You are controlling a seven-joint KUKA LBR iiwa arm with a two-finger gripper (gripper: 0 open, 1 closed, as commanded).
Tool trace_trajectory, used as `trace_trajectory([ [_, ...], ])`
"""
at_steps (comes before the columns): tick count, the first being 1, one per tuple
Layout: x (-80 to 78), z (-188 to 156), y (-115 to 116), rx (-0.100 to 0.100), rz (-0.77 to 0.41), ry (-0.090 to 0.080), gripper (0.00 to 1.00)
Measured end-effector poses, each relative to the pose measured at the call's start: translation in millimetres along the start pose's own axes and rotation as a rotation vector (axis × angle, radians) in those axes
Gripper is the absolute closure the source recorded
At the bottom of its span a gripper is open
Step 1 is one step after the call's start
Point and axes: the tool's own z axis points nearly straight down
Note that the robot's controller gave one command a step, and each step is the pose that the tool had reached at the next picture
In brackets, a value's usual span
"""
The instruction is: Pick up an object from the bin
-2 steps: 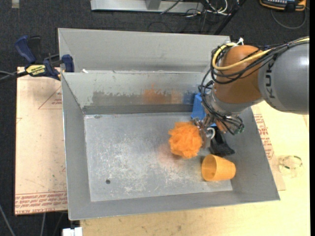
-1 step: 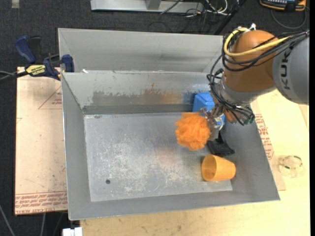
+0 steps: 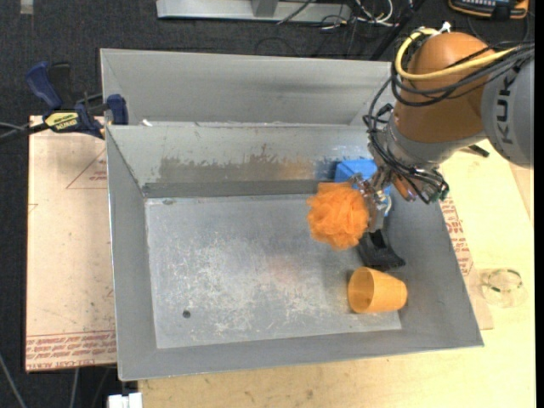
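Your gripper (image 3: 375, 204) hangs at the far right of the bin (image 3: 212, 270), just beside a fluffy orange puff (image 3: 337, 215), probably placed to grasp it; you cannot tell whether it is open or closed.

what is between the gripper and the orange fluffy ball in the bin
Nothing visible. The gripper is right at the orange fluffy ball's right edge. The blue thing lies behind them by the back wall, and the black piece and the tipped orange cup lie nearer the front, off that line.
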Motion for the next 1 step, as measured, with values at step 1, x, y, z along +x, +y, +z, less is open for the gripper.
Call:
trace_trajectory([
  [1,6.4,-43.8,4.3,-0.002,0.010,0.002,1.00],
])
